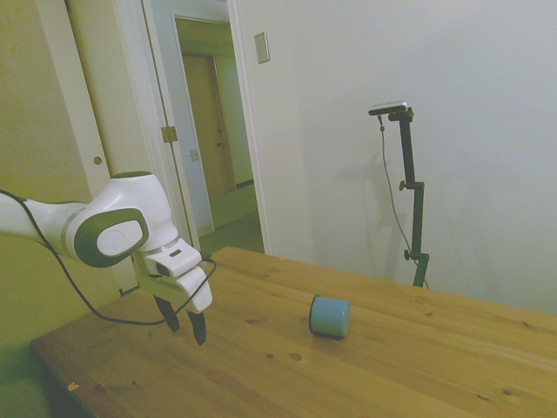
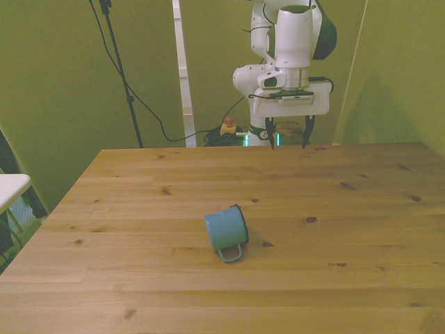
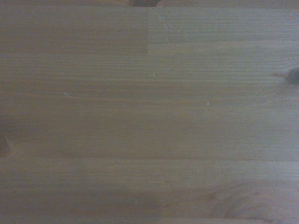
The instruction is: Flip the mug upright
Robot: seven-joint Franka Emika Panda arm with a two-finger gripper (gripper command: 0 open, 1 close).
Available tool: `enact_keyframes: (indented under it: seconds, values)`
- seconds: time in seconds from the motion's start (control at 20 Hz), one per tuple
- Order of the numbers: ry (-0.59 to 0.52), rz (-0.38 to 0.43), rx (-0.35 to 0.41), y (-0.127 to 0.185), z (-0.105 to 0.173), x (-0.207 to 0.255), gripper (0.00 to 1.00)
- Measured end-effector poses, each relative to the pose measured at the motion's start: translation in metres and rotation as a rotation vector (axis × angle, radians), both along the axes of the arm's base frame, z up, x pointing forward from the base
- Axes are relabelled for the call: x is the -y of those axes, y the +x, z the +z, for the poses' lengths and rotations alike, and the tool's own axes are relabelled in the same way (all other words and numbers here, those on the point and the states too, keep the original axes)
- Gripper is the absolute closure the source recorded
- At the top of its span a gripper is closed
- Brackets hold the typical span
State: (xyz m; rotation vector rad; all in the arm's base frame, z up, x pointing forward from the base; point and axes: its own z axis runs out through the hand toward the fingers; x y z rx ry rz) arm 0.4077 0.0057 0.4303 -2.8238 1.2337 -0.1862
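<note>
Light-blue enamel, with a thin dark line along the rim, is what the mug (image 2: 226, 232) seems to be made of. It lies on its side near the middle of the wooden table (image 2: 348, 229), with the handle (image 2: 232, 254) resting toward the camera in the front view and the dark-edged mouth turned toward the front view's right. The side view shows only its paler round end and the short cylinder body (image 1: 329, 316).

The gripper (image 2: 286, 135) hangs above the far part of the table, well apart from the mug, and its two dark fingers stand wide with nothing between them. The wrist view shows only bare wood grain.

The mug is probably light, stiff and smooth, so it may roll or slide when one finger touches it first. It should not break easily. A good place to hold seems to be across the body, or over the rim wall with one finger inside the mouth, keeping away from the handle. The width looks to fit between the fingers.
</note>
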Motion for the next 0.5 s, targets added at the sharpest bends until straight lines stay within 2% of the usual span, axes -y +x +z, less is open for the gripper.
enact_keyframes:
  seconds: [0.2, 0.35, 0.5]
  values:
    - [-0.025, 0.013, 0.017, 0.011, 0.009, 0.000, 0.00]
    - [-0.070, -0.005, 0.047, 0.046, 0.024, 0.007, 0.00]
    - [-0.141, -0.028, 0.075, 0.086, 0.022, 0.022, 0.00]
